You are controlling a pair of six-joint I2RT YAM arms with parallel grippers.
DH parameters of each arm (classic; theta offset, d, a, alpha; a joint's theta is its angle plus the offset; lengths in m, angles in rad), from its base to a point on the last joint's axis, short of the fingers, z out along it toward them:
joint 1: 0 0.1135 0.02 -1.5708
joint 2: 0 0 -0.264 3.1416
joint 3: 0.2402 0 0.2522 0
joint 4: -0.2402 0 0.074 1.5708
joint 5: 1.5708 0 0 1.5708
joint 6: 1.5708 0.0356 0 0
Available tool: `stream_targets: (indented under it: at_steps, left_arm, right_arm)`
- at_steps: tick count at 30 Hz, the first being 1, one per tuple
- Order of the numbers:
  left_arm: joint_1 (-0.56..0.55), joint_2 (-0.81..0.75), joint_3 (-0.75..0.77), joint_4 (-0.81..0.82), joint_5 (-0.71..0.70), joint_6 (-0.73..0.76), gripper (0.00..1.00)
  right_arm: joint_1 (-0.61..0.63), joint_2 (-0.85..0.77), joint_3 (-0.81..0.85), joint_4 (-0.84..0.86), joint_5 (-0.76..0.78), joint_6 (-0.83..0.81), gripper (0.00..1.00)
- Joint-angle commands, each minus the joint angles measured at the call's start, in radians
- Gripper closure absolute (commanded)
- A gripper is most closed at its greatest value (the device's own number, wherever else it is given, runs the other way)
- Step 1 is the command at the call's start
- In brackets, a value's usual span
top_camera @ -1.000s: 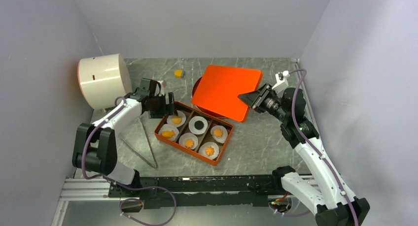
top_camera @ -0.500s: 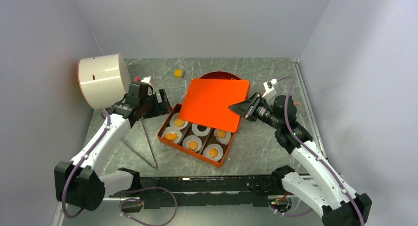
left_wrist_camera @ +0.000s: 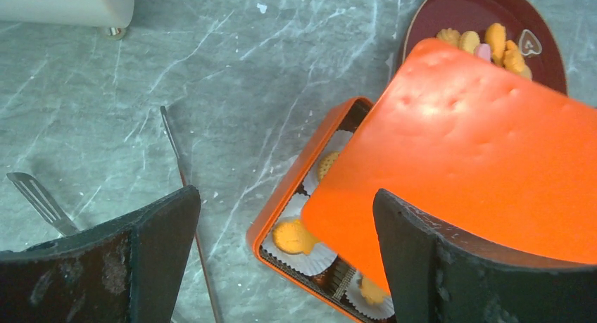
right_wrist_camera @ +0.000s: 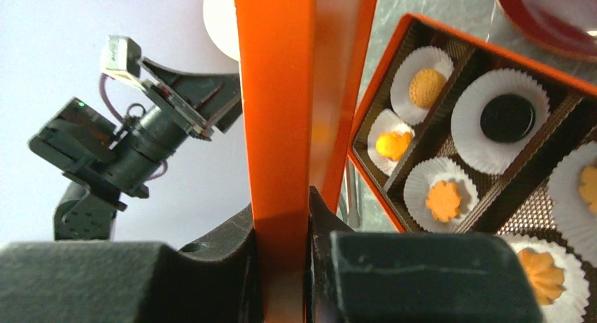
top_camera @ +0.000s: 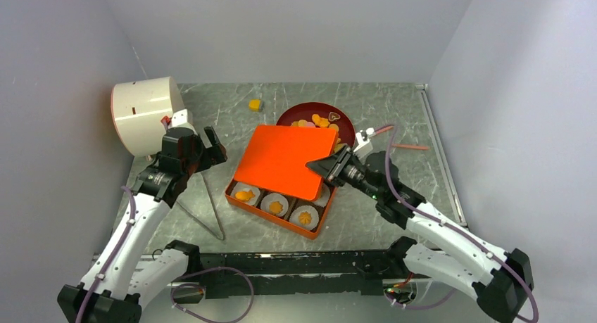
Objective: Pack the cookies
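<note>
An orange box holds cookies in white paper cups; the right wrist view shows orange ones and a dark round. My right gripper is shut on the orange lid and holds it tilted over the box, covering its far part. The lid also shows in the left wrist view and edge-on in the right wrist view. My left gripper is open and empty, left of the box. A dark red plate behind holds more cookies.
A white cylinder container lies at the back left. Metal tongs lie on the table left of the box. One small yellow block sits near the back. Grey walls close in the table.
My right gripper has carried the lid left and down from above the plate to over the box. My left arm has drawn back from the box's corner to the left.
</note>
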Motion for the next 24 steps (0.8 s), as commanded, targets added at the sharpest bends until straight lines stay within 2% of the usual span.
stream_targets:
  at_steps: [1,5,11,14,19,24]
  left_arm:
    - [0.001,0.025,-0.009,0.037,-0.031,-0.018,0.03]
    - [0.002,0.034,-0.044,0.063,0.022,-0.041,0.03]
    - [0.002,0.085,-0.065,0.085,0.065,-0.025,0.03]
    - [0.002,0.097,-0.069,0.09,0.075,-0.012,0.03]
    - [0.003,0.092,-0.055,0.074,0.062,-0.015,0.03]
    - [0.003,0.07,0.005,0.042,-0.016,-0.012,0.03]
  right_arm:
    - [0.102,0.033,-0.035,0.22,0.163,0.109,1.0]
    - [0.165,0.088,-0.081,0.342,0.206,0.146,1.0]
    - [0.196,0.054,-0.15,0.311,0.32,0.16,1.0]
    - [0.195,0.012,-0.182,0.324,0.314,0.166,1.0]
    - [0.195,-0.031,-0.075,0.248,0.322,0.088,1.0]
    - [0.195,-0.017,-0.05,0.288,0.289,0.085,1.0]
